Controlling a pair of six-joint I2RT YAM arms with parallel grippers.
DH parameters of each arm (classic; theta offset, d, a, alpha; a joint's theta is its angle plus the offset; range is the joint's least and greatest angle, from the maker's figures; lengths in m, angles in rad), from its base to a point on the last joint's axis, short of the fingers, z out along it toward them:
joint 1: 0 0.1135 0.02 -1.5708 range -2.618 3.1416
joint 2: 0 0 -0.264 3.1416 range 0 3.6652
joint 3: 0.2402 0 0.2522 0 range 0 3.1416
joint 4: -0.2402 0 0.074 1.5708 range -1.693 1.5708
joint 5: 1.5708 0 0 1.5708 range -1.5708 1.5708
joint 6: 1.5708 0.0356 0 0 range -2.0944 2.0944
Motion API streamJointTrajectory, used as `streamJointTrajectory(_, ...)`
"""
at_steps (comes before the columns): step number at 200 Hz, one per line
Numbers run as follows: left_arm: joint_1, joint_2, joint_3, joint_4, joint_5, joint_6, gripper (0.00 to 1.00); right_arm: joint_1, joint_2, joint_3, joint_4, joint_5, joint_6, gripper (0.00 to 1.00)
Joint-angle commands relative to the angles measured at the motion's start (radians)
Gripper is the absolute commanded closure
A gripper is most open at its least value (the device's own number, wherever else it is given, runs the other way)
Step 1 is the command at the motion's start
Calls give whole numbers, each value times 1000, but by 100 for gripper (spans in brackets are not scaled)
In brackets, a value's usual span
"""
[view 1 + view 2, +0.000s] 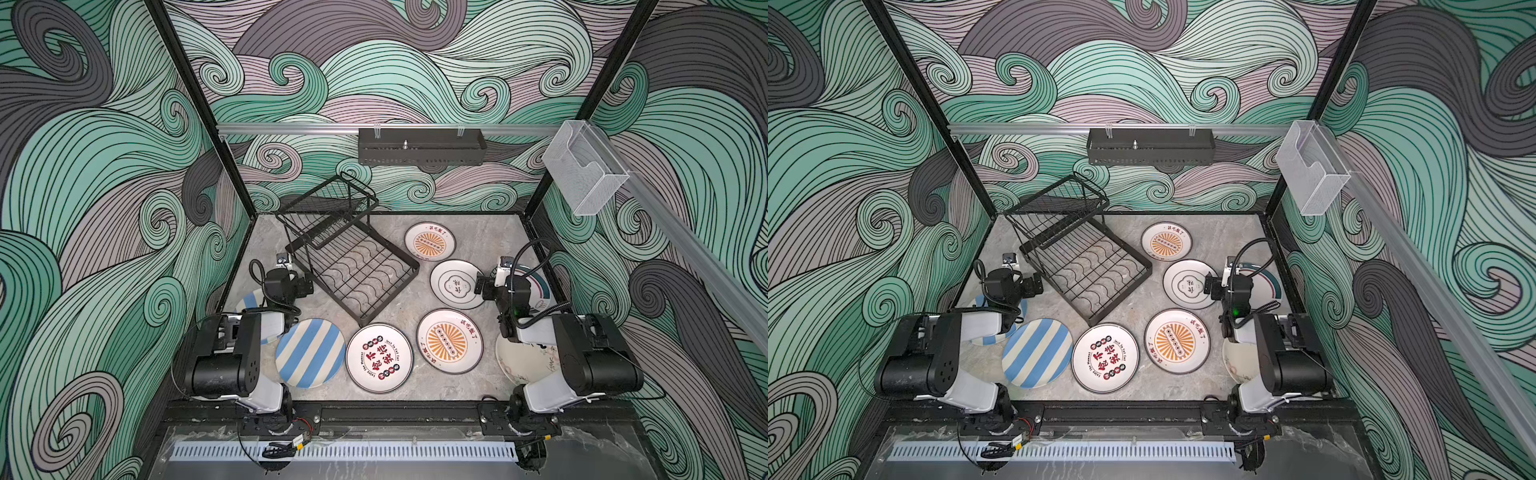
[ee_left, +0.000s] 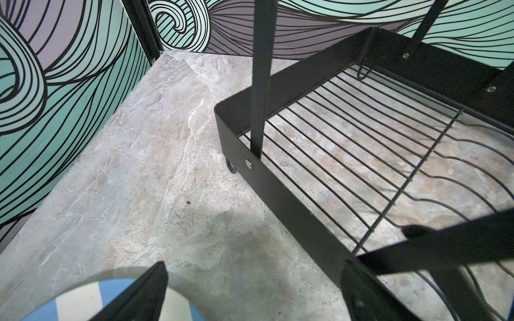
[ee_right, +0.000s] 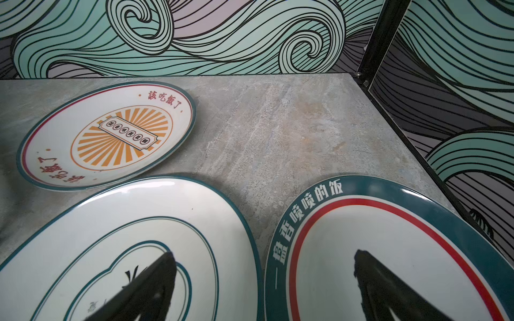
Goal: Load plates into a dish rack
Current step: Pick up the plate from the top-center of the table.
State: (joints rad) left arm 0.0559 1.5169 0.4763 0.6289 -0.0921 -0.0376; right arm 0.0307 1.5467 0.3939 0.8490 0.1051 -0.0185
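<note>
The right gripper (image 3: 264, 253) hung with its jaws spread wide and nothing between them. It was low over the gap between a white round plate with a teal cloud outline (image 3: 155, 222) and a teal-rimmed round plate with a red ring (image 3: 389, 250).

Across the bench, the left gripper (image 2: 253, 266) was likewise wide open and empty. One finger hung above a blue-and-cream striped round plate (image 2: 83, 303), and the other was beside the base frame of the black two-tier wire dish rack (image 2: 361, 144).

The rack stood empty toward the back left of the grey stone-patterned tabletop (image 1: 478, 232), with no plate loaded. More plates lay flat on the tabletop in both top views:
- a second striped plate (image 1: 309, 353)
- a white plate with red and black characters (image 1: 379, 357)
- a white plate with an orange sunburst (image 1: 449, 341) at the front
- a matching sunburst plate (image 1: 430, 242) at the back
- a cream plate with small drawings (image 1: 519, 365), half hidden under the right arm

The plates looked rigid, glossy and probably slick, with some weight, and likely to chip if dropped against the wires. Lying flat, each offered only its shallow raised rim. The surest hold was probably a pinch across the near edge, one finger worked under the lip. The plate would then need tipping upright to go into the rack.
</note>
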Motion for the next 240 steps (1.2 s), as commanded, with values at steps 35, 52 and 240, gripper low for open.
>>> streamJointTrajectory(35, 0, 11, 1, 22, 15, -7, 1, 5, -8, 7, 5, -4, 0, 1)
streamJointTrajectory(52, 0, 11, 3, 20, 18, -7, 1, 6, -7, 10, 1, -3, 1, 1)
streamJointTrajectory(240, 9, -4, 51, -45, 35, 13, 1, 4, -65, 55, -101, -5, 6, 3)
